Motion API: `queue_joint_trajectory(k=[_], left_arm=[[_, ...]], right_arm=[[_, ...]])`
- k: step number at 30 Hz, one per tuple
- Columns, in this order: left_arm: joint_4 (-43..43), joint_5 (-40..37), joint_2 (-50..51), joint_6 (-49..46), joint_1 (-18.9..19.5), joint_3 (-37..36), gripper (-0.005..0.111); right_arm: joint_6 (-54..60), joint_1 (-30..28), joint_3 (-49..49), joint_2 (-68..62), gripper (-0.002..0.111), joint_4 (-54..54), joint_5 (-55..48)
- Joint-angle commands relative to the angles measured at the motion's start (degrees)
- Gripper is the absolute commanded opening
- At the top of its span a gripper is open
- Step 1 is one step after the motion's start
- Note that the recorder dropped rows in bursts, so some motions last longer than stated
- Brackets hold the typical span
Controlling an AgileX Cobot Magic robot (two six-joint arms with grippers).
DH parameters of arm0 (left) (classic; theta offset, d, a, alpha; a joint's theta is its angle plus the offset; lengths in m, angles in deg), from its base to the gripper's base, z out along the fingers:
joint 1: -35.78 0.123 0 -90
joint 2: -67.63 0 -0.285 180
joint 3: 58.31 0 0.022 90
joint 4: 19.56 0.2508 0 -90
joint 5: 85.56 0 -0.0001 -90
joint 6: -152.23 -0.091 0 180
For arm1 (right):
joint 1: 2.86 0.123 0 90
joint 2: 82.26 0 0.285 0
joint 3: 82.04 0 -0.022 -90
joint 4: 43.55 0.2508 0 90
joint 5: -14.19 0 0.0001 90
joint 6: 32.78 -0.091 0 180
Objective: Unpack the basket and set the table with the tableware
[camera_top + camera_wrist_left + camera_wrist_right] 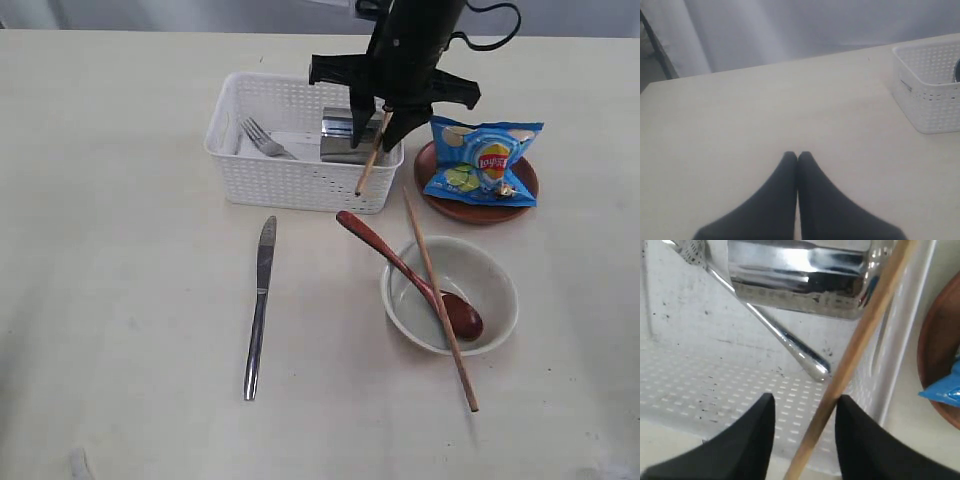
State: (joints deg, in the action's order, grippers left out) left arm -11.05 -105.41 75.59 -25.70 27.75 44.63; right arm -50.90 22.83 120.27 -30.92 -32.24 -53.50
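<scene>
Chopstick (372,155) steep, lower tip over basket (290,185) near wall.

The right claw (383,118) hides the chopstick's (370,158) upper end; the steel cup (340,140) behind it seems half covered too.

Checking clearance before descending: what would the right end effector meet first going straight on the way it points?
The chopstick stands between the fingers of the right end effector. Beyond it, probably the handle end of the fork on the floor of the basket, beside the steel cup; depth is unclear.
</scene>
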Motion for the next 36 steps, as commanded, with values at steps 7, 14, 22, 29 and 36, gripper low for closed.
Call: queue_joint_trajectory(k=[7, 14, 22, 29, 36], left_arm=[[0.3, 0.1, -0.2, 0.3, 0.0, -0.2, 0.000], [0.3, 0.1, -0.2, 0.3, 0.0, -0.2, 0.000], [-0.2, 0.1, -0.2, 0.3, 0.0, -0.2, 0.000], [-0.2, 0.1, -0.2, 0.3, 0.0, -0.2, 0.000], [-0.2, 0.1, -0.2, 0.3, 0.0, -0.2, 0.000]], right_arm=[[2.7, -0.1, 0.4, -1.6, 0.000, -1.6, 0.0], [4.6, 0.5, 0.4, 2.7, 0.000, -1.6, -1.5], [6.0, 0.6, -1.9, 14.0, 0.000, -7.2, -2.3], [6.0, 0.4, -21.7, 30.9, 0.000, -6.8, -2.3], [4.3, 0.4, -46.4, 37.7, 0.000, -3.9, 7.1]])
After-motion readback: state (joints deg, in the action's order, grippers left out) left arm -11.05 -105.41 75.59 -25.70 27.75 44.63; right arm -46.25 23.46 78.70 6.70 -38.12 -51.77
